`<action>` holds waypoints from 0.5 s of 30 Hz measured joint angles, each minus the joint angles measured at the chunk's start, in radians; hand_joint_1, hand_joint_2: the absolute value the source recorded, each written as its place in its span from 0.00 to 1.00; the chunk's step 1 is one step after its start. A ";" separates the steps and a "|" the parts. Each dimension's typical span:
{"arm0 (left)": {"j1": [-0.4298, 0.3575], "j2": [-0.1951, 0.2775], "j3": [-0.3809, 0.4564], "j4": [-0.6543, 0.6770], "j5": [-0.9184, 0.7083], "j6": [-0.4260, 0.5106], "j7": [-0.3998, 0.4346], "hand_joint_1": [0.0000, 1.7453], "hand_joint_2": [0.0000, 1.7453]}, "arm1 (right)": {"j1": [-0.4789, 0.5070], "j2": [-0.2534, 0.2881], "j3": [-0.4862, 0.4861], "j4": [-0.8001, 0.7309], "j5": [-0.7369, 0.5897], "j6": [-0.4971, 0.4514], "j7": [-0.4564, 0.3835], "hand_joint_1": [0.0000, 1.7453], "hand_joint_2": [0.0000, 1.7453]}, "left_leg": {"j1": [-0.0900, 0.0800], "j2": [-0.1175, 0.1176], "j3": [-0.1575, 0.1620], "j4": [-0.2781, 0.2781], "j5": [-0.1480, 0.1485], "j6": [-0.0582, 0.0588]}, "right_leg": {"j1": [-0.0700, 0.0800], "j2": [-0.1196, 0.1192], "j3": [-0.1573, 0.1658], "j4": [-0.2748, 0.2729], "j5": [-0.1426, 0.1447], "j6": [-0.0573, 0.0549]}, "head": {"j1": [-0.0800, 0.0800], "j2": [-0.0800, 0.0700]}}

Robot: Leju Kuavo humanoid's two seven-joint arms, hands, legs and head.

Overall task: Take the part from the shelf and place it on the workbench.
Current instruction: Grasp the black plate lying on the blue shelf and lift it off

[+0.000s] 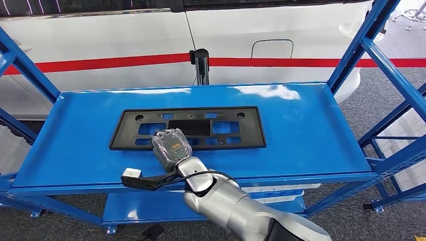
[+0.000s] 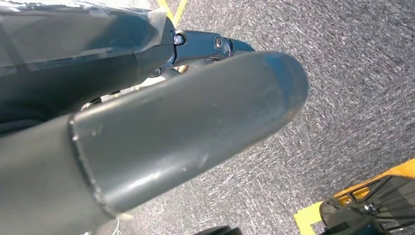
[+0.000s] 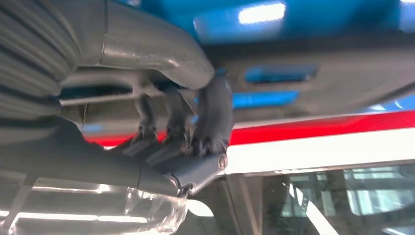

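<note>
The part [image 1: 241, 128] is a flat black rectangular frame with several cut-outs, lying flat in the middle of the blue shelf [image 1: 311, 125]. My right hand [image 1: 171, 146] reaches in from below and lies over the part's near edge, left of its middle. In the right wrist view the dark fingers [image 3: 211, 115] curl toward the grey thumb [image 3: 195, 171] beside the blurred part [image 3: 318, 83]; whether they grip the edge cannot be told. My left hand [image 2: 161, 137] hangs over grey carpet with nothing in it, its thumb stretched out.
Blue uprights [image 1: 361, 40] and slanted braces frame the shelf on both sides. A lower shelf level [image 1: 145, 207] sits beneath. Behind stand a black post [image 1: 202, 65] with a red barrier belt and a white vehicle. Grey carpet [image 1: 382, 75] lies to the right.
</note>
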 joint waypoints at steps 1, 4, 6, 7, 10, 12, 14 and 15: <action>0.001 -0.001 0.004 0.000 -0.002 0.002 0.002 0.00 0.00 | 0.002 0.000 0.003 0.001 0.011 -0.002 0.003 0.91 1.00 | 0.000 0.000 0.000 0.000 0.000 0.000 | 0.000 0.000 0.000 0.000 0.000 0.000 | 0.000 0.000; 0.004 -0.005 0.011 -0.001 -0.020 -0.003 0.005 0.00 0.00 | 0.004 0.000 0.012 0.004 0.063 -0.008 0.020 0.91 1.00 | 0.000 0.000 0.000 0.000 0.000 0.000 | 0.000 0.000 0.000 0.000 0.000 0.000 | 0.000 0.000; 0.006 -0.007 0.019 -0.001 -0.038 -0.011 0.006 0.00 0.00 | 0.005 0.000 0.016 0.005 0.107 -0.014 0.037 0.92 1.00 | 0.000 0.000 0.000 0.000 0.000 0.000 | 0.000 0.000 0.000 0.000 0.000 0.000 | 0.000 0.000; 0.006 -0.008 0.024 -0.002 -0.047 -0.014 0.006 0.00 0.00 | 0.005 0.000 0.018 0.005 0.127 -0.018 0.045 0.92 1.00 | 0.000 0.000 0.000 0.000 0.000 0.000 | 0.000 0.000 0.000 0.000 0.000 0.000 | 0.000 0.000; 0.006 -0.008 0.034 -0.005 -0.068 -0.019 0.009 0.00 0.00 | 0.005 0.000 0.020 0.005 0.174 -0.025 0.060 0.83 1.00 | 0.000 0.000 0.000 0.000 0.000 0.000 | 0.000 0.000 0.000 0.000 0.000 0.000 | 0.000 0.000; 0.006 -0.008 0.037 -0.008 -0.078 -0.022 0.010 0.00 0.00 | 0.005 0.000 0.020 0.005 0.197 -0.029 0.067 0.38 1.00 | 0.000 0.000 0.000 0.000 0.000 0.000 | 0.000 0.000 0.000 0.000 0.000 0.000 | 0.000 0.000; 0.006 -0.009 0.043 -0.009 -0.086 -0.025 0.011 0.00 0.00 | 0.005 0.000 0.020 0.005 0.215 -0.033 0.073 0.00 1.00 | 0.000 0.000 0.000 0.000 0.000 0.000 | 0.000 0.000 0.000 0.000 0.000 0.000 | 0.000 0.000; 0.005 -0.010 0.047 -0.009 -0.091 -0.027 0.011 0.00 0.00 | 0.005 0.000 0.020 0.005 0.224 -0.035 0.074 0.00 1.00 | 0.000 0.000 0.000 0.000 0.000 0.000 | 0.000 0.000 0.000 0.000 0.000 0.000 | 0.000 0.000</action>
